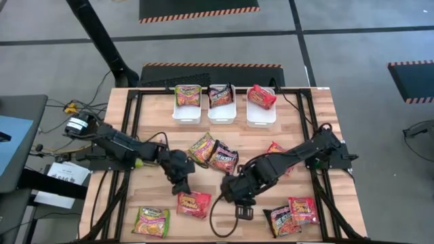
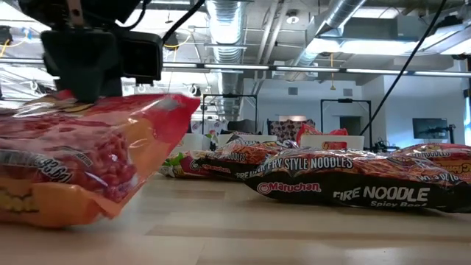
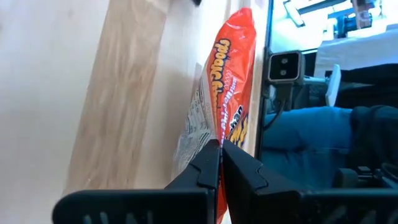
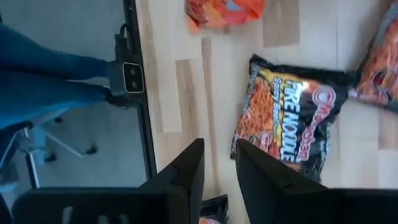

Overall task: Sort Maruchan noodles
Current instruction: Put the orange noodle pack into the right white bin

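Observation:
My left gripper is shut on a red-orange Maruchan packet near the table's near edge. The packet looms large at the left of the low view. My right gripper hovers open over bare wood beside it and touches nothing. Its wrist view shows a black Fire Noodle packet lying flat past the fingers. At the far edge, three white bins hold a green-yellow, a black and a red packet. My left gripper pinches the red-orange packet's clear crimped seal edge between its two fingers, coming from above and slanting toward the near edge. The packet is tilted: the held far edge is raised, and its near edge rests on the table.
Loose packets lie flat on the wood. A yellow-orange one and a black one lie mid-table, with a red one by the right arm. Green-yellow, black and red ones lie near the near edge. A small camera sits there too.

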Motion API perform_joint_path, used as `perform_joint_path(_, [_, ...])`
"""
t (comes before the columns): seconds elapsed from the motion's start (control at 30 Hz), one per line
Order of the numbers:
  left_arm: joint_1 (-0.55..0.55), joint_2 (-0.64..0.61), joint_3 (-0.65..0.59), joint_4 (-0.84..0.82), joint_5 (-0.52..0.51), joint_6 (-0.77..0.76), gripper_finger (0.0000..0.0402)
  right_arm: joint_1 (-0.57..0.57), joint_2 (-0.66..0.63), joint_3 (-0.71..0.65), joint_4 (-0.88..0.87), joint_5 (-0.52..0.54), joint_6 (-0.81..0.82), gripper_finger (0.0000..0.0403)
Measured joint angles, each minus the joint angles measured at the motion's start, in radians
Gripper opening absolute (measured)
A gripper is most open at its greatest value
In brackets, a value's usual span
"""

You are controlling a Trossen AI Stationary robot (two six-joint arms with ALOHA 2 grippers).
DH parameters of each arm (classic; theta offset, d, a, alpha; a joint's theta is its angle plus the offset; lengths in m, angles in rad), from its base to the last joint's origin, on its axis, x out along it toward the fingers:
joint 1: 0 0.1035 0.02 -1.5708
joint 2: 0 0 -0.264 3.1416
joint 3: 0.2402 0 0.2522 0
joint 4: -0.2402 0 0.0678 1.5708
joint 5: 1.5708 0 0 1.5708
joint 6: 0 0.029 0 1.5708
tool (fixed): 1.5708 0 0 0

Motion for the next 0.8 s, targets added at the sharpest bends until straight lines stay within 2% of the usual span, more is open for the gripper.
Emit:
perform_joint_path(0.4, [0.102,0.0,0.001,-0.002,0.086,0.104,0.0,-0.061,0.005,0.0,0.012,0.024,-0.158,0.0123])
perform_joint_path(0.63, [0.135,0.0,0.001,-0.002,0.115,0.158,0.0,-0.106,0.005,-0.004,0.026,0.027,-0.171,0.0171])
perform_joint_path(0.8, [0.16,0.0,0.001,-0.003,0.141,0.199,0.0,-0.135,0.005,-0.069,0.101,0.028,-0.177,0.0198])
